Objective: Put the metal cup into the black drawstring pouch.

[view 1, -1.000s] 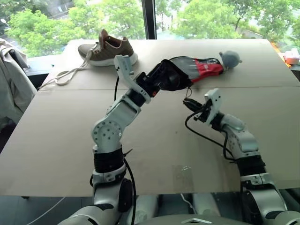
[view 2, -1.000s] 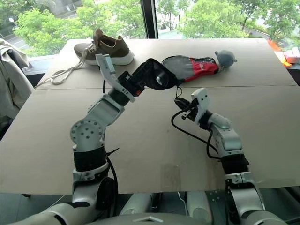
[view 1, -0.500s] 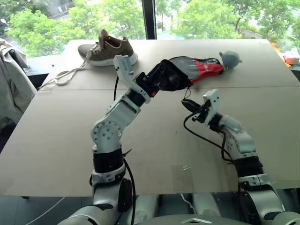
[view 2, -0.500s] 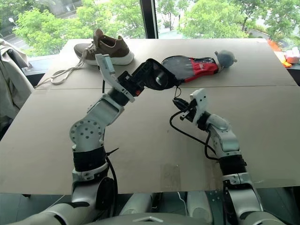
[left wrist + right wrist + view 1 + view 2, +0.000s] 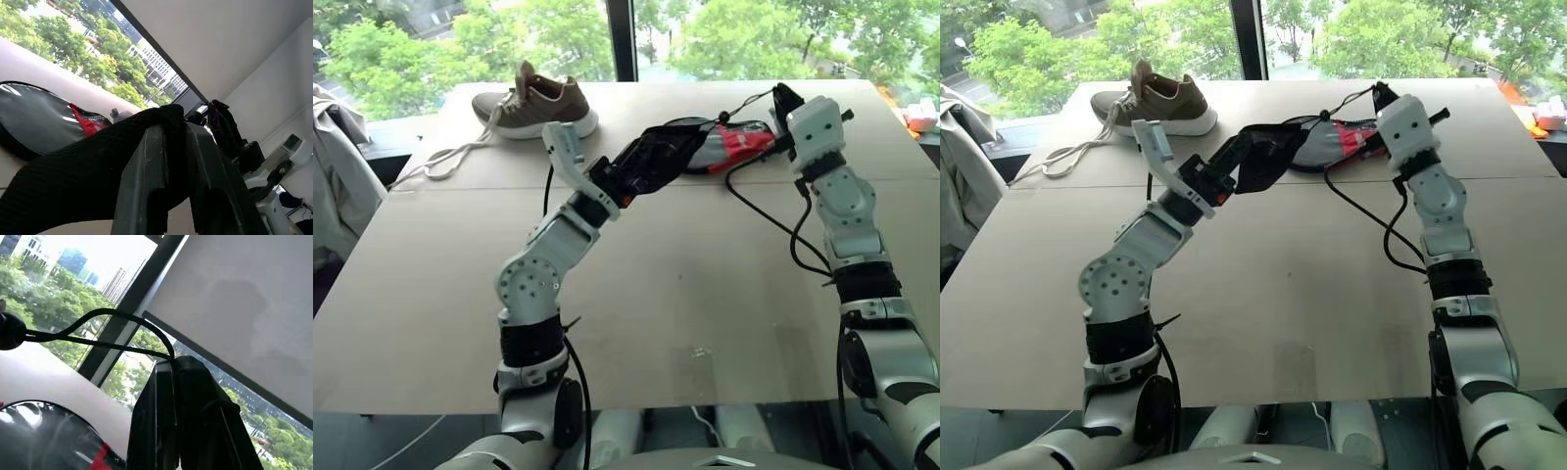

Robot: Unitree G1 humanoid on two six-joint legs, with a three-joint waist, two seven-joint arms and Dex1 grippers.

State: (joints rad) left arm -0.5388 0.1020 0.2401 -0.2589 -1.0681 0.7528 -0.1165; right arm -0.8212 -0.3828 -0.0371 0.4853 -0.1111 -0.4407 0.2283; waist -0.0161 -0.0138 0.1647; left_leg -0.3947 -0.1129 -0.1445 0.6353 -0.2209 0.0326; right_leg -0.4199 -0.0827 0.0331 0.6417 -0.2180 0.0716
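My left claw [image 5: 639, 164] is closed narrowly on the black drawstring pouch [image 5: 668, 153], with the fabric bunched between its two fingers [image 5: 146, 166] and draped over them. I hold the pouch up off the desk [image 5: 666, 284], just in front of the black-and-red paddle case [image 5: 729, 143], which lies flat near the desk's far edge. My right claw [image 5: 781, 98] is raised above the handle end of that case, its fingers pressed shut on the drawstring cord [image 5: 98, 328]. From the claw the cord runs taut back toward the pouch, with a small toggle [image 5: 10, 330] sitting on it.

So the pouch hangs between my two claws, its long axis running from the left claw toward the right one, at an angle to the paddle case behind it. The left claw holds the body and the right holds the cord end, so a pull from the right would, I judge, tighten the mouth along that same line.

I cannot make out the metal cup anywhere on the desk. The pouch looks bulged near my left claw, so the cup may already sit inside it, but I cannot tell for certain. A brown sneaker [image 5: 533, 101] stands well to the left of the paddle case, its laces trailing toward the desk's edge.
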